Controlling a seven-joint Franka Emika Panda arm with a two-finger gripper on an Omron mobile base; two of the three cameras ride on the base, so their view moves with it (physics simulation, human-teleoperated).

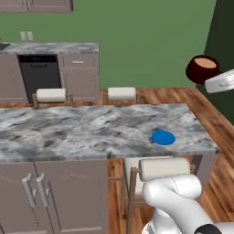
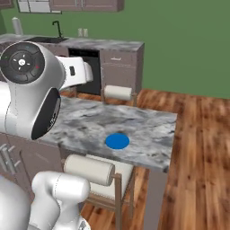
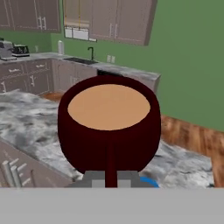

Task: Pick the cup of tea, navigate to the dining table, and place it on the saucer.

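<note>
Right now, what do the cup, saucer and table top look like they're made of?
Cup of tea: dark maroon, smooth, faintly glossy, probably glazed ceramic; flat tan liquid inside. Saucer: uniform bright blue, flat, matte disc, so ceramic or plastic, can't tell. Dining table top: grey-white veined pattern, looks like polished marble or similar stone. All of it is rendered, so these are guesses from looks only.

White arm: rises from the base, elbow bent high, forearm reaching forward and to the right. Gripper (image 3: 110,177): raised well above table height, jaws closed on the cup of tea (image 1: 202,68), holding it upright by its handle side.
</note>
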